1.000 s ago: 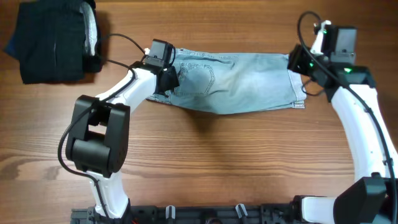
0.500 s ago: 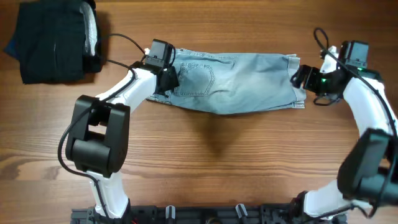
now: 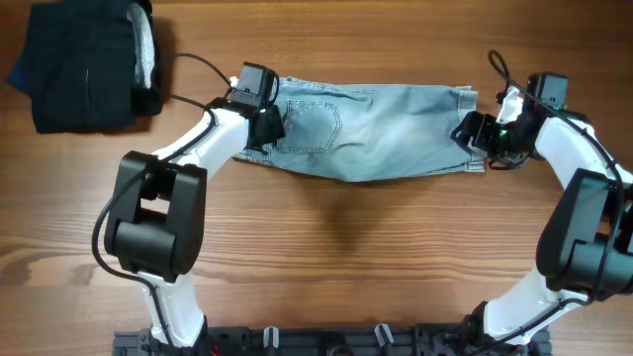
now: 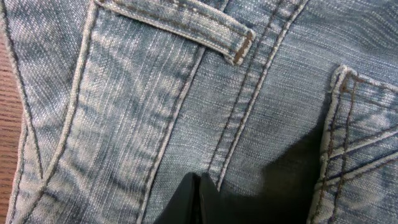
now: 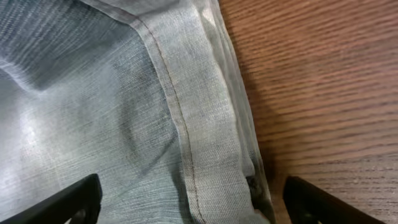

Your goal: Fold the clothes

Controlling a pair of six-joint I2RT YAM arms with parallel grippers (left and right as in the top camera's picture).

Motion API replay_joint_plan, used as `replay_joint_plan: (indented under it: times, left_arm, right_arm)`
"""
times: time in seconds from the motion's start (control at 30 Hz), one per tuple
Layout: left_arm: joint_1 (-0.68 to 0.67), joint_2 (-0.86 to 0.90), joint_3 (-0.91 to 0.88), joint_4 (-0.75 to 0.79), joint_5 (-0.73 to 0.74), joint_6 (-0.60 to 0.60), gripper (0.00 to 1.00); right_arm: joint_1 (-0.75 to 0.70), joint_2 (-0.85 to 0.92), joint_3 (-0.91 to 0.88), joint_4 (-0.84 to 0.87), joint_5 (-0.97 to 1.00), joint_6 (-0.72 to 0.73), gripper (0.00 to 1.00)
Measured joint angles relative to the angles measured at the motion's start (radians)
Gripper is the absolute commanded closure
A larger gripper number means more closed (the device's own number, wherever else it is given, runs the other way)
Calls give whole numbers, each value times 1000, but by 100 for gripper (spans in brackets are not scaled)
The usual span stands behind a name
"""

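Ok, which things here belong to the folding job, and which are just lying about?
Job: light blue faded denim shorts; left gripper, shut by their waistband; right gripper, open over the hem.
Lying about: black folded garment with white-grey lining, far left corner of the wooden table.

no readable text, label, brand, number or sign in any view, denim shorts [image 3: 386, 133] showing only plain seams and stitching up close, nothing legible on them
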Motion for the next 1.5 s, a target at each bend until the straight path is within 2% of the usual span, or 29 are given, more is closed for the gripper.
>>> replay_joint_plan:
  times: [0.07, 0.17, 0.27, 0.37, 0.4, 0.47, 0.5, 0.53, 0.83, 0.97, 1.07, 1.17, 1.33, 1.5]
  left_arm:
    - [0, 0, 0, 0, 0, 0, 96]
    - [0, 0, 0, 0, 0, 0, 96]
    - [0, 0, 0, 0, 0, 0, 96]
    - [0, 0, 0, 0, 0, 0, 96]
    - [0, 0, 0, 0, 0, 0, 96]
    - [0, 0, 0, 0, 0, 0, 96]
    - [0, 0, 0, 0, 0, 0, 96]
    - [0, 0, 0, 0, 0, 0, 96]
    - [0, -12, -10, 4, 5, 0, 96]
    - [-8, -104, -35, -14, 43, 0, 96]
    - [-16, -241, -35, -43, 44, 0, 96]
    - [-16, -394, -35, -80, 26, 0, 96]
    - [-16, -496, -35, -157, 14, 0, 96]
    - [-16, -553, -35, -210, 13, 0, 96]
  right_arm:
    - [0, 3, -16, 0, 0, 3, 9]
    - [0, 16, -21, 8, -9, 3, 16]
    - [-2, 25, -23, 29, -47, 4, 36]
    - [-5, 40, -26, 37, -122, 3, 48]
    - [-5, 44, -28, 39, -148, 2, 54]
    - [-5, 50, -31, 47, -179, 2, 73]
    - [-5, 53, -33, 53, -201, 2, 90]
    - [-5, 56, -35, 56, -212, 6, 96]
    - [-5, 59, -39, 75, -241, 23, 96]
    - [-5, 45, -38, 65, -217, 40, 96]
    - [0, -40, -38, 33, -148, 50, 96]
    - [7, -214, -39, 17, -42, 52, 96]
    - [6, -458, -38, 6, 87, 47, 96]
    - [26, -545, -38, -28, 100, -41, 96]
